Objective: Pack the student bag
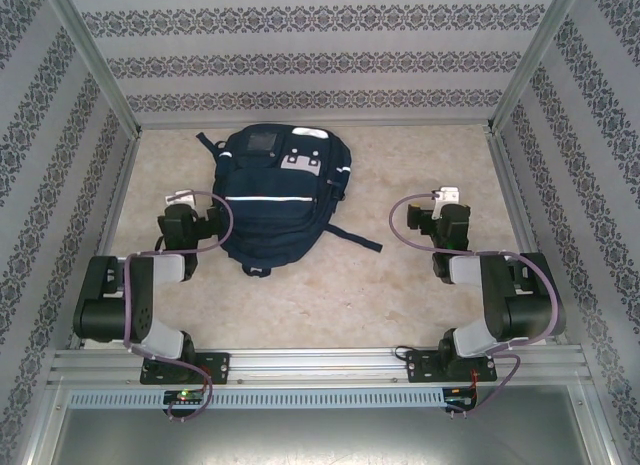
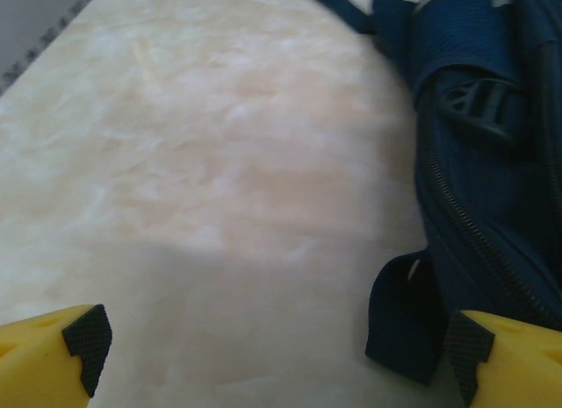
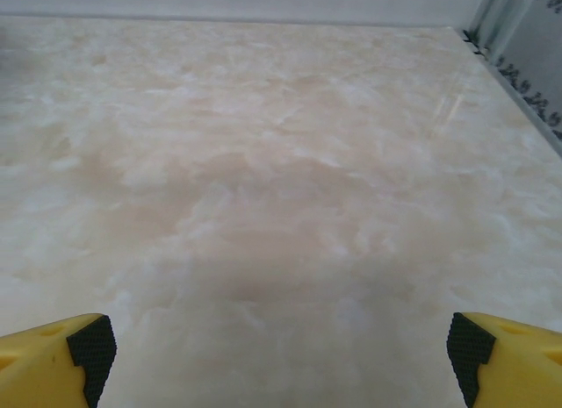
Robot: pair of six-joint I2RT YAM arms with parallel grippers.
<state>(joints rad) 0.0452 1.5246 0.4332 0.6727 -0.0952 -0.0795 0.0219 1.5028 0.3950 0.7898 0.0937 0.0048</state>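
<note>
1. The student bag (image 1: 278,220) is navy blue. A thin white stripe (image 1: 275,199) crosses it, grey-white patches (image 1: 302,164) sit near its top, and its straps (image 1: 355,238) are dark.
2. The table (image 1: 420,285) under the bag is marbled cream and pale beige.
3. The walls (image 1: 310,60) behind and beside the bag are white, with bands of dark floral ornament.
4. Left of the bag, the left gripper (image 2: 277,347) is yellow with black textured pads (image 2: 86,338); the right gripper (image 3: 281,347), right of the bag, is coloured alike.
5. The left arm (image 1: 120,295) and right arm (image 1: 515,300) flanking the bag are black with silver-grey parts, and purple cables (image 1: 393,220) loop along them.
</note>
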